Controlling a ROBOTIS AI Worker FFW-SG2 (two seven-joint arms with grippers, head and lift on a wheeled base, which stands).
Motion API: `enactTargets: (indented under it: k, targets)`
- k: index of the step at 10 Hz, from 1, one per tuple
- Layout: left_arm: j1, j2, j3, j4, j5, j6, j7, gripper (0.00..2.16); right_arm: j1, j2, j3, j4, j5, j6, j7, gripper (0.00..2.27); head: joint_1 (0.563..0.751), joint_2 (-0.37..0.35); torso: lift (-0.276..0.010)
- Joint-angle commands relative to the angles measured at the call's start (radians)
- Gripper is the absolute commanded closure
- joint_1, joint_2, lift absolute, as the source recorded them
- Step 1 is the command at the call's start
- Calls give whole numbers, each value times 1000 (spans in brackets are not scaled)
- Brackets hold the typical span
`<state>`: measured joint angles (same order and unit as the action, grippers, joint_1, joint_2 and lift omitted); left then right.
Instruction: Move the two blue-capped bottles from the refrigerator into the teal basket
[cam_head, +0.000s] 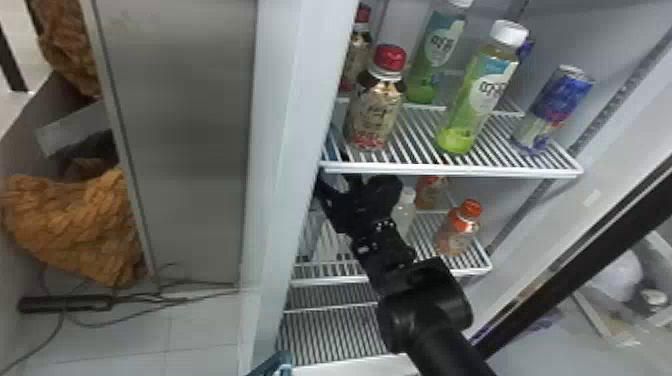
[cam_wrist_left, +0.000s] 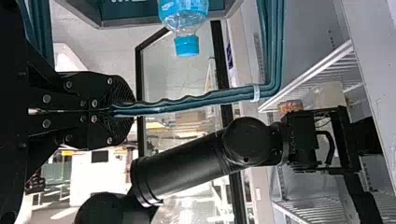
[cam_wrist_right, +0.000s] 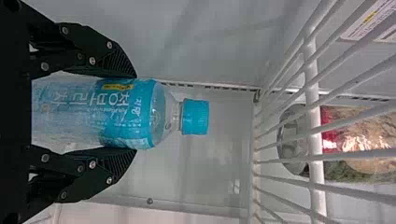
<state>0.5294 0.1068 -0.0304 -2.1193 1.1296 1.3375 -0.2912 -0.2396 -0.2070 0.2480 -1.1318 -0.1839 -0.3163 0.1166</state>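
Blue-capped clear plastic bottle (cam_wrist_right: 128, 112) sits at left inside the white refrigerator (cam_head: 295, 75), gripped around its sides by the right gripper (cam_head: 345, 212); the teal plastic basket (cam_wrist_left: 126, 11), handle clamped in the left gripper (cam_wrist_left: 122, 110), holds the second bottle (cam_wrist_left: 184, 14).

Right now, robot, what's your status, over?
Left gripper shut on handle of teal basket. Right gripper closed around blue-capped bottle. Other blue-capped bottle at basket's rim. Wire shelf above held bottle's cap.
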Motion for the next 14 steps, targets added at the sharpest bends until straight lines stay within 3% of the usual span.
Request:
enactTargets:
  k: [1, 5, 14]
  targets:
    - [3, -1, 1, 0, 1, 0, -2, 1157, 28, -5, -7, -33, 1, -8, 0, 636, 695, -307, -167]
    - [3, -1, 6, 0, 1, 0, -3, 1157, 124, -25, -27, -163, -5, -23, 18, 634, 695, -309, -167]
    - [8, 1, 9, 0, 2, 0, -8, 1157, 441, -49, -127, -553, -29, 58, 71, 634, 695, -350, -166]
